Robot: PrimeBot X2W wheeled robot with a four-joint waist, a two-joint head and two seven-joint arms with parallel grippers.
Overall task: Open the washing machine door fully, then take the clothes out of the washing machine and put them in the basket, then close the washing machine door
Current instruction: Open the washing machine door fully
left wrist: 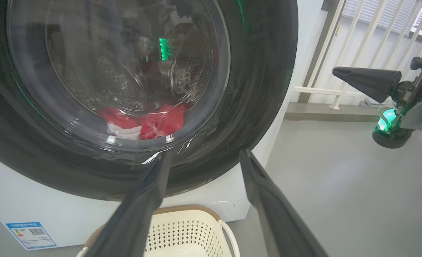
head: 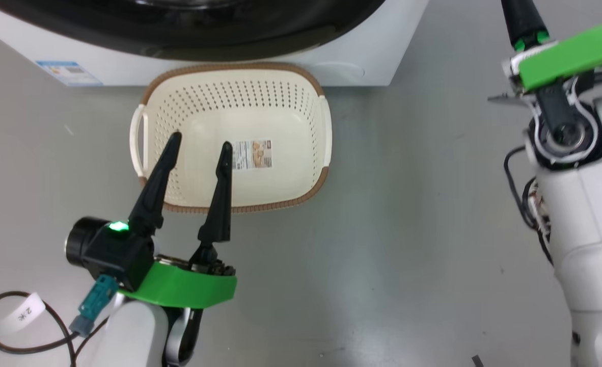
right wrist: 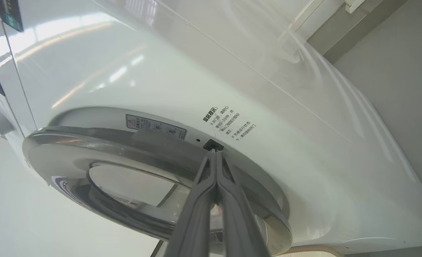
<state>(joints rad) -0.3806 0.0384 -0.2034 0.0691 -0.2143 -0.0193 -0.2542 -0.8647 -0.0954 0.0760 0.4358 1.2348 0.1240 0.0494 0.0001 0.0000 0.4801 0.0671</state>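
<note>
The washing machine (head: 362,56) stands on the grey floor (head: 408,229) with the cream basket (head: 291,102) set on the floor right against its front. Through the glass of the washing machine door (left wrist: 261,89) the red and white clothes (left wrist: 161,121) lie heaped at the bottom of the drum.

The left hand (head: 201,140) hangs low with its fingers spread wide and nothing between them, its tips over the near left part of the basket, beside the sticker (head: 251,154) inside. The clothes sit above and beyond it, behind the glass.

The right hand (right wrist: 214,153) is up at the right edge of the door, fingers pressed tight together and empty. Its tips are at a small dark slot (right wrist: 212,145) on the white front, just beside the door's rim; whether they touch it is hard to tell. The clothes are well apart from this hand.
</note>
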